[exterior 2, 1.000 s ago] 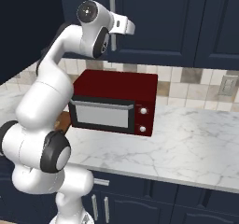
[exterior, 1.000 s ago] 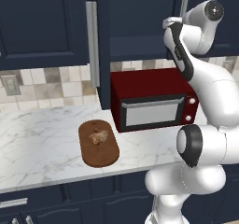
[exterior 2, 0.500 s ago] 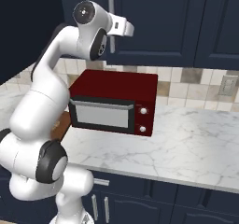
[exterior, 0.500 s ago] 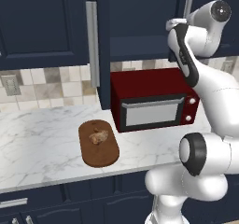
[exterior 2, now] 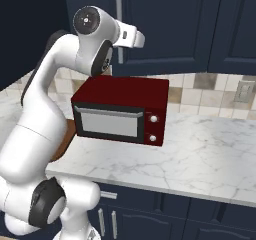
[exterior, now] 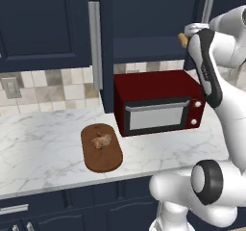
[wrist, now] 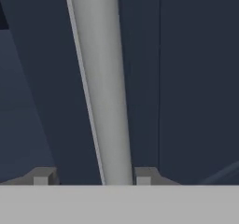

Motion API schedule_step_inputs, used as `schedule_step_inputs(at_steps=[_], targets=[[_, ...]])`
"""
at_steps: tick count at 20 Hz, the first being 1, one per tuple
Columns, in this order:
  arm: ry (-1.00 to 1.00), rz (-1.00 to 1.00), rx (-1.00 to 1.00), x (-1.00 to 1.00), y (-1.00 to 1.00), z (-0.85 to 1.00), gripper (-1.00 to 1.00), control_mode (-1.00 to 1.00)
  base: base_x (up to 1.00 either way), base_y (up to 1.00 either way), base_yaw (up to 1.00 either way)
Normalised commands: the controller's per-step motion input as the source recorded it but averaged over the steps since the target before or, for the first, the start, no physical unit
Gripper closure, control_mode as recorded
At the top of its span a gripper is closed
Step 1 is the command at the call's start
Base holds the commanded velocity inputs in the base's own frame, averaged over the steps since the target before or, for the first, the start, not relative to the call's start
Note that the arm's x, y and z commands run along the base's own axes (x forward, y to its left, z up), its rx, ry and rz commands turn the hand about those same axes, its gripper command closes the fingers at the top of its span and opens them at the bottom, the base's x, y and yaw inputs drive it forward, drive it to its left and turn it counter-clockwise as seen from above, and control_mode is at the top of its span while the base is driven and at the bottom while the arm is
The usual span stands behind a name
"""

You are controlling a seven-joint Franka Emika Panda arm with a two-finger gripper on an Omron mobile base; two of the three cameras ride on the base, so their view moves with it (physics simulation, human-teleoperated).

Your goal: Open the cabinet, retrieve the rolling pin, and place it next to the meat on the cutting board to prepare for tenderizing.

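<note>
Navy cabinet (exterior: 144, 28): mounted high on the wall above the surface; in the left base view its left door is seen swung outward, edge-on, with the long silver handle (exterior: 95, 47) on it.
Wall tiles (exterior: 43, 85): beige and grey squares are seen under the cabinet, with an outlet (exterior: 9, 87) at the far left.
Surface (exterior: 43, 143): white marble with grey veins; navy drawers (exterior: 29, 211) are seen below it.
Cutting board (exterior: 101, 147): an oval dark brown board is laid flat on the surface, just left of the microwave.
Meat (exterior: 101, 141): a small tan-brown lump is seen resting on the board's far half.
Microwave (exterior: 156, 107): dark red with a grey door, set on the surface under the cabinet.
Rolling pin (exterior: 183, 40): a small tan end is glimpsed in the left base view beside the raised arm at cabinet height; the rest is hidden.
Right door handle (wrist: 100, 83): a silver bar is seen running between the two fingertips (wrist: 42, 176) in the hand view, close to the right tip.
End effector (exterior 2: 140, 38): raised to the silver bar on the cabinet door in the right base view; the fingers are set fairly wide on either side of the bar, and contact cannot be told.
</note>
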Motion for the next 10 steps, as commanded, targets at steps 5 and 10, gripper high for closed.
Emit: schedule_step_inputs(at_steps=[5, 10], targets=[[0.0, 0.04, 0.08, -0.89, -0.89, 0.0, 1.0, -1.0, 0.0, 0.0, 0.0], [0.0, 0.05, 0.1, -0.8, -0.91, 0.0, 1.0, -1.0, 0.0, 0.0, 0.0]])
